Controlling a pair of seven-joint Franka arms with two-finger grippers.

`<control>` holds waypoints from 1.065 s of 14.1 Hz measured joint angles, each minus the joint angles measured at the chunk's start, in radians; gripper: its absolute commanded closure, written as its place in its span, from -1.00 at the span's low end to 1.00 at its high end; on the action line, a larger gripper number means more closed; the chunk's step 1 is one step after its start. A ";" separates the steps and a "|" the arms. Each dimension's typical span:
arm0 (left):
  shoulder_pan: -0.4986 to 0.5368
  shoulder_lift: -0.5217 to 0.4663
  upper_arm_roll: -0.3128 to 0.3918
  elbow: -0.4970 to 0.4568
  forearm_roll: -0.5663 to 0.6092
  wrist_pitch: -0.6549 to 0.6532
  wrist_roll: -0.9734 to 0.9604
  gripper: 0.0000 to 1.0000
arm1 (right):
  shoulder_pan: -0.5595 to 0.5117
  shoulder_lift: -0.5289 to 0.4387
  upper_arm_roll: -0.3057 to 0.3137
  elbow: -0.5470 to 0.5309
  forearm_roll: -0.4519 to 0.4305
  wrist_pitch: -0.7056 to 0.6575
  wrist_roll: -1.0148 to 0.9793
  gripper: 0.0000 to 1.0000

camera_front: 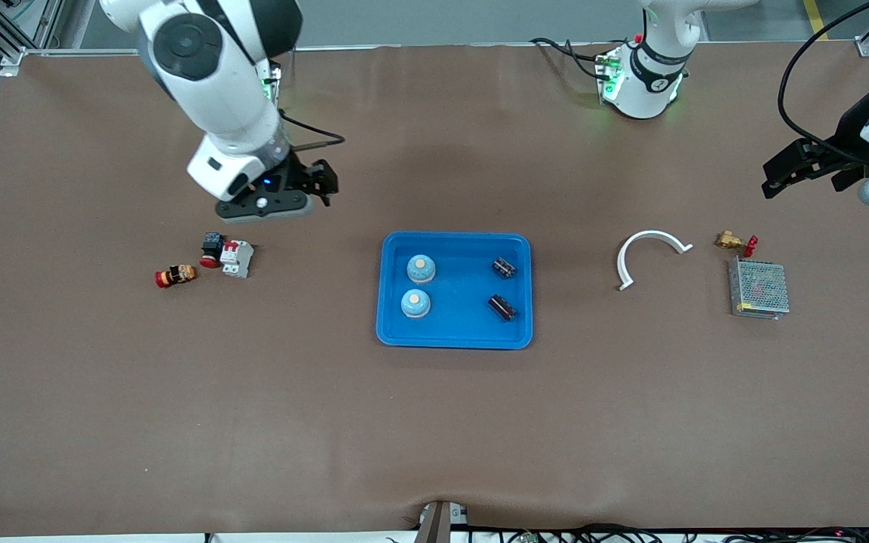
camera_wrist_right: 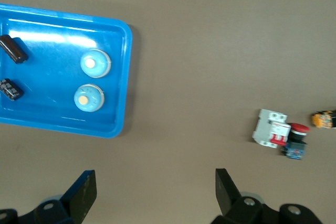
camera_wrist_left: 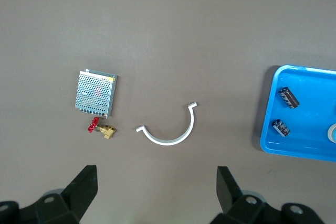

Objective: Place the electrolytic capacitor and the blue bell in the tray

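The blue tray (camera_front: 455,335) sits at the middle of the table and holds four parts: two blue bells (camera_front: 421,268) (camera_front: 416,303) side by side toward the right arm's end, and two black electrolytic capacitors (camera_front: 504,267) (camera_front: 502,307) toward the left arm's end, each lying on its side and apart from the others. The right gripper (camera_front: 312,183) hangs in the air over bare table between the tray and a small cluster of parts, its arm bent down from the base with the wrist pointing at the table; its fingers (camera_wrist_right: 84,192) are spread wide and hold nothing. Near it lie a white circuit breaker (camera_front: 237,258) touching a red-capped push button (camera_front: 212,250), and a separate orange and red switch (camera_front: 176,276) just beside them. The left gripper (camera_front: 800,172) is raised high over the table top on the left arm's side, its fingers (camera_wrist_left: 85,184) also wide apart and empty. Below it on the table are a white curved bracket (camera_front: 649,250), a brass valve with a red handle (camera_front: 735,242) and a grey mesh power supply box (camera_front: 759,289), the valve just beside the box.
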 measured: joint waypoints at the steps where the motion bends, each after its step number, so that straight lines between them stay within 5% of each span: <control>1: 0.000 0.000 0.000 0.000 0.000 0.000 0.000 -1.00 | -0.020 -0.020 0.000 -0.002 -0.001 -0.025 -0.034 -1.00; 15: 0.000 -0.001 -0.005 0.001 0.000 -0.005 0.000 -1.00 | -0.425 -0.124 -0.008 0.006 -0.003 -0.180 -0.437 -1.00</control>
